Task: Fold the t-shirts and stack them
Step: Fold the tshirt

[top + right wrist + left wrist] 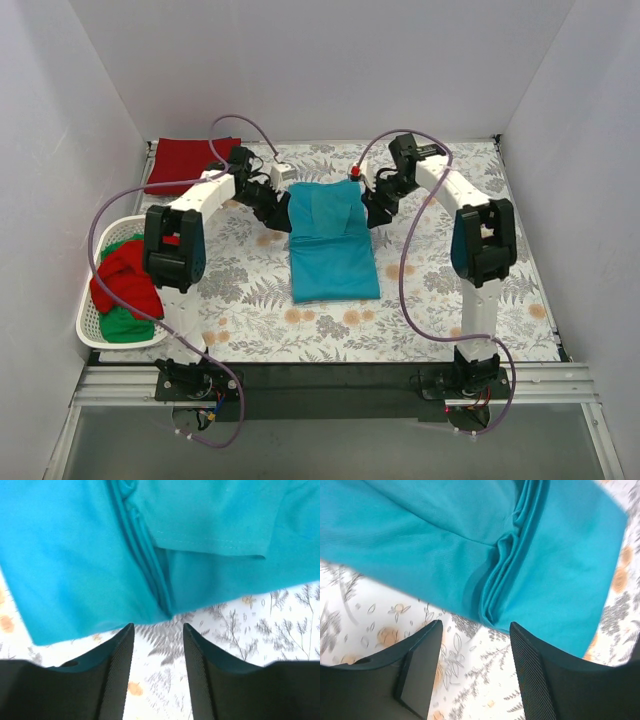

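A teal t-shirt lies folded into a long strip in the middle of the table. My left gripper is at its far left edge and my right gripper at its far right edge. In the left wrist view the left gripper is open, with only tablecloth between its fingers and the shirt's bunched fold just past the tips. The right gripper is open as well, the teal t-shirt's edge lying just beyond its tips. A dark red t-shirt lies folded at the back left.
A white laundry basket stands at the table's left edge, holding a crumpled red t-shirt and a green one. A floral tablecloth covers the table. White walls close in the left, right and back.
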Motion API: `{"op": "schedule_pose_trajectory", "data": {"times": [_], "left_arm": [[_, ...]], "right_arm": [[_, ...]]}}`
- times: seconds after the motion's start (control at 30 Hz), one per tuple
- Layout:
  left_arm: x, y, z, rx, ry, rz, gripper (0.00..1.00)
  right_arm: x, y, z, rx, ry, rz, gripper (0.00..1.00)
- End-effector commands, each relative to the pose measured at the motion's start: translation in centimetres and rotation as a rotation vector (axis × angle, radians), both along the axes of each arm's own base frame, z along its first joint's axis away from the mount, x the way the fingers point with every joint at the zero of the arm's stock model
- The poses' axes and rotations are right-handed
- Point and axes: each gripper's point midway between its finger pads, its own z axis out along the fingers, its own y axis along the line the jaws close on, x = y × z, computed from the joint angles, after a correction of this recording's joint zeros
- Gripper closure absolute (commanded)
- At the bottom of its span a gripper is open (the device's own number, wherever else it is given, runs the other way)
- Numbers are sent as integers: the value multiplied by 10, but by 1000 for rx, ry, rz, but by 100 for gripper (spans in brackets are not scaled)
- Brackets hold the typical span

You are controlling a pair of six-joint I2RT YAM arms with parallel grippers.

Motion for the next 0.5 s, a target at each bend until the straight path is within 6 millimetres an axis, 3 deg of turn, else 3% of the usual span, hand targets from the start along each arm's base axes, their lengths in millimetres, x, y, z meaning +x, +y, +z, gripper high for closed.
{"op": "schedule_pose_trajectory", "data": {"times": [0.0, 0.07, 0.1, 0.17, 0.3, 0.33, 0.4, 0.47], "left_arm": [[-15, -6, 72, -122, -85, 28, 45], [-33, -14, 81, -155, -45, 33, 51], [-47, -16, 73, -156, -2, 27, 55], [-71, -28, 71, -193, 77, -5, 63], [-122, -53, 75, -253, 219, -56, 65], [-143, -61, 67, -247, 285, -61, 65], [-165, -69, 57, -244, 310, -86, 65], [-175, -71, 46, -234, 372, -63, 65]], "right_arm": [[-30, 7, 62, 125, 21, -48, 55], [-48, 11, 60, 153, 114, -80, 63], [-58, 17, 66, 191, 145, -71, 70], [-73, 21, 62, 211, 222, -81, 73], [-115, 31, 52, 248, 393, -71, 76], [-124, 36, 52, 251, 425, -63, 78], [-141, 38, 42, 242, 481, -53, 78], [-156, 41, 30, 214, 509, -30, 78]]}}
